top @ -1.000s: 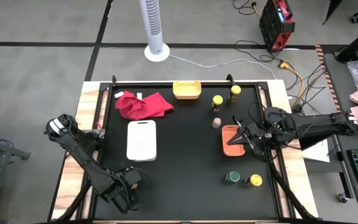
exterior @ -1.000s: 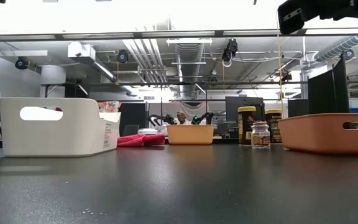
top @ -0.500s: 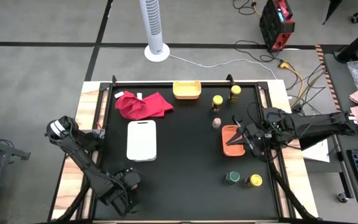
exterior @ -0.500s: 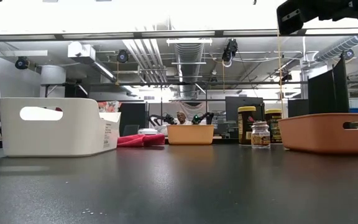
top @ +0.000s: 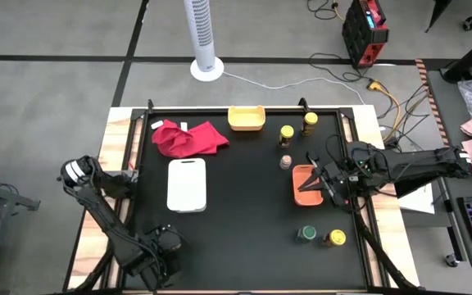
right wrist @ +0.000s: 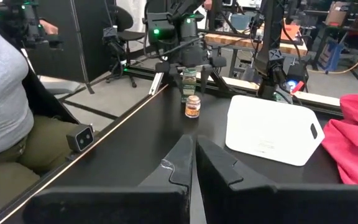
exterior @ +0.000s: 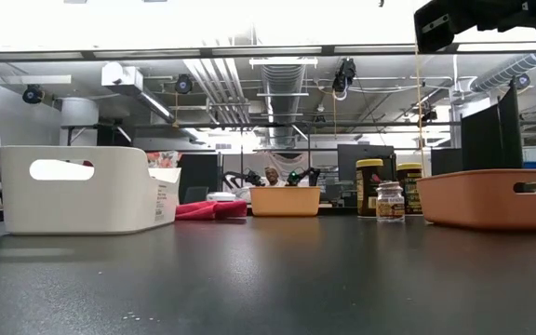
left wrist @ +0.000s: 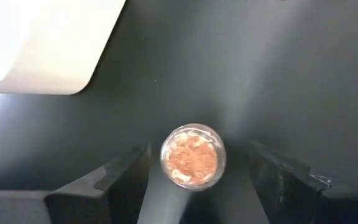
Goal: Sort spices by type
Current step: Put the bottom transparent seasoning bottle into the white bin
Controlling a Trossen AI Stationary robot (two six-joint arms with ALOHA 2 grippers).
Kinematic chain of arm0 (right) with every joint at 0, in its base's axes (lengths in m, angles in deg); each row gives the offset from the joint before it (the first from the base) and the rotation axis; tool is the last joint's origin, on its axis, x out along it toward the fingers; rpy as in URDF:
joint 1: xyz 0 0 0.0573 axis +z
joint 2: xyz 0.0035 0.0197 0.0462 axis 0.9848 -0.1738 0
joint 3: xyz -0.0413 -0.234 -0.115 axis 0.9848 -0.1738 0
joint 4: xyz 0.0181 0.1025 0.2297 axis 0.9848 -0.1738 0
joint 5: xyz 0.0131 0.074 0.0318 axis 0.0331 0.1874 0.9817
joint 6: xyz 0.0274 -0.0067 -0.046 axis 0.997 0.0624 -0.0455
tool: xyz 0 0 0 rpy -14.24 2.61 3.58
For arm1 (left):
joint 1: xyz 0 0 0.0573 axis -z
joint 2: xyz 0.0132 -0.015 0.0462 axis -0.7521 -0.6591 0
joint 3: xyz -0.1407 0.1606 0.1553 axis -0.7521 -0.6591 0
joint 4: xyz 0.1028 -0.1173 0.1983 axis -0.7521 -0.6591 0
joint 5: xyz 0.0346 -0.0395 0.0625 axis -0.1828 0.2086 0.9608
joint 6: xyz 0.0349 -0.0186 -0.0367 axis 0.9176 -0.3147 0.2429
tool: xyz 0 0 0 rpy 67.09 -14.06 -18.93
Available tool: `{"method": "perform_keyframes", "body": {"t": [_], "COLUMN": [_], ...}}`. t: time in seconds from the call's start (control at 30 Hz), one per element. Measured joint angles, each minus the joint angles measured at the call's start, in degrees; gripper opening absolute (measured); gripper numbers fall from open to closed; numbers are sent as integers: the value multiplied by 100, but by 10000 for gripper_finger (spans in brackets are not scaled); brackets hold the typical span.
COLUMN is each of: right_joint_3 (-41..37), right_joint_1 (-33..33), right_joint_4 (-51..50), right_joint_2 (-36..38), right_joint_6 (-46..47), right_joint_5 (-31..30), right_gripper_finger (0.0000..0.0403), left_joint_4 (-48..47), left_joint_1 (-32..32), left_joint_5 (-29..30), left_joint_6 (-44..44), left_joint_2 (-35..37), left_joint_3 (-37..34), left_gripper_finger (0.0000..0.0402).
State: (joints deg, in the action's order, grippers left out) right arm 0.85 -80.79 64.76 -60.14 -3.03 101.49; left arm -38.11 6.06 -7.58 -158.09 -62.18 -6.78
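Five small round spice jars show on my overhead feed, and I place them all against the orange plastic tray (top: 304, 183): two yellow-lidded jars (top: 286, 134) beyond its far end, a pinkish-brown jar (top: 285, 161) just off its far corner, and a dark-green-lidded jar (top: 306, 233) beside another yellow-lidded jar (top: 334, 238) past its near end. My right gripper (top: 315, 182) hangs over that tray. My left gripper (top: 165, 246) sits far across the black table (top: 244, 221) from the tray, near the front edge, beyond the white rectangular tray (top: 187, 184).

At table level, I see the orange tray's wall on the right, with the two tall yellow-lidded jars and the small pinkish-brown jar just beside it.

From my left wrist camera, a glass jar of pinkish-brown spice (left wrist: 192, 156) stands upright between the dark fingers (left wrist: 114, 180), which are spread wide and clear of it on both sides.

From my right wrist camera, the right gripper's fingertips (right wrist: 182, 163) are pressed together with nothing between them; far across the table stands that same pinkish-brown jar, under the left arm. A seated person's grey sleeve (right wrist: 2, 93) fills one side.
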Motion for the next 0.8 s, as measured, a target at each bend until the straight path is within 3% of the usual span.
{"method": "perform_keyframes", "body": {"t": [0.8], "right_joint_3": [4], "right_joint_1": [0], "right_joint_4": [0], "right_joint_2": [2], "right_joint_6": [51], "right_joint_5": [1], "right_gripper_finger": [13], "left_joint_4": [806], "left_joint_1": [-2], "left_joint_5": [21], "left_joint_6": [-46], "left_joint_2": [15], "left_joint_3": [-618], "left_gripper_finger": [235]}}
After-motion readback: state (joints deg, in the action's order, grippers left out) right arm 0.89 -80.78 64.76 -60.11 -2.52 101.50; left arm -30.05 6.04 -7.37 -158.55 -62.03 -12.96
